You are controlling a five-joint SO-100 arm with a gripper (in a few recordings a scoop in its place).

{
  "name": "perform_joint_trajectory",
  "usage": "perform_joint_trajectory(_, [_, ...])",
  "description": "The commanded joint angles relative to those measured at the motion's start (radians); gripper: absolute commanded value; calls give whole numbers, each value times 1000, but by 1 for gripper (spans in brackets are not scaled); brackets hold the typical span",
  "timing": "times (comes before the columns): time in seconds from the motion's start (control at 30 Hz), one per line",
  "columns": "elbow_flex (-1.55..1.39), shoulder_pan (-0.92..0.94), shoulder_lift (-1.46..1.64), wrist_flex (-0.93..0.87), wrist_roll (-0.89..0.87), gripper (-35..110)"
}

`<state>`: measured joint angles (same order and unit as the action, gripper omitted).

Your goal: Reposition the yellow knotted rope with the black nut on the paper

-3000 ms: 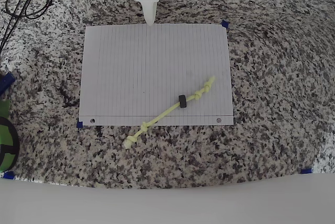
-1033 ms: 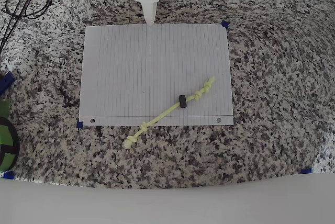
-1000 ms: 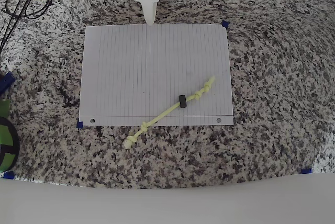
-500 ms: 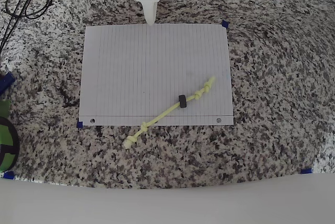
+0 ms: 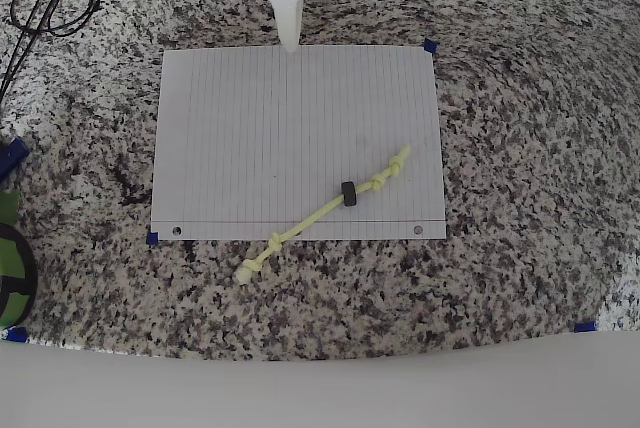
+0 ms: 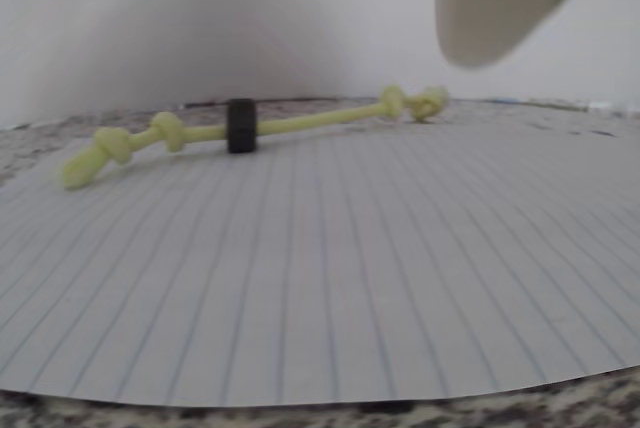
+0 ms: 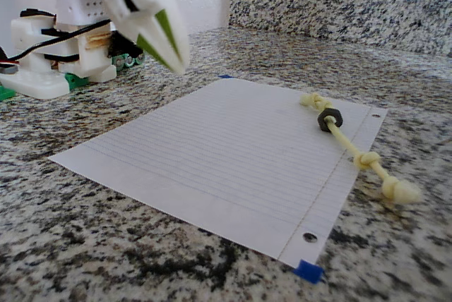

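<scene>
The yellow knotted rope (image 5: 318,212) lies diagonally across the lower right of the paper (image 5: 250,128), threaded through the black nut (image 5: 348,193). Its lower left knotted end hangs off the punched edge onto the granite. My gripper (image 5: 290,45) hovers at the paper's far edge, well away from the rope, shut with nothing in it. In the wrist view a white fingertip (image 6: 495,8) hangs at the top right, with the rope (image 6: 310,123) and nut (image 6: 241,126) beyond across the paper (image 6: 320,278). The fixed view shows the gripper (image 7: 176,63) raised, far from the rope (image 7: 349,145) and nut (image 7: 328,119).
Black cables (image 5: 48,0) coil at the top left of the granite counter. A green and black object (image 5: 10,263) sits at the left edge. Blue tape marks (image 5: 430,46) sit at the paper's corners. The arm's base (image 7: 42,69) stands behind the paper, and a backsplash (image 7: 339,9) rises at the rear.
The gripper's body has shifted very slightly toward the top of the overhead view. Rope, nut and paper lie as before.
</scene>
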<state>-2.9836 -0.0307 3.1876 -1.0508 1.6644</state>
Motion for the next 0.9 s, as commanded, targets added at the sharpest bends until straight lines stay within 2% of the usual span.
perform_joint_trajectory(0.0, [121, -31, -152, 21, -12, 8])
perform_joint_trajectory(0.17, [247, -58, -364, 64, -31, 8])
perform_joint_trajectory(0.3, [341, -86, -515, 94, -132, 8])
perform_joint_trajectory(0.4, [416, -103, -640, 100, -273, 8])
perform_joint_trajectory(0.47, [462, -98, -723, 120, -291, 8])
perform_joint_trajectory(0.53, [520, -98, -805, 123, -434, 8])
perform_joint_trajectory(0.6, [571, -101, -887, 141, -485, 9])
perform_joint_trajectory(0.7, [634, -103, -996, 147, -750, 9])
perform_joint_trajectory(0.87, [726, -115, -1154, 193, -758, 19])
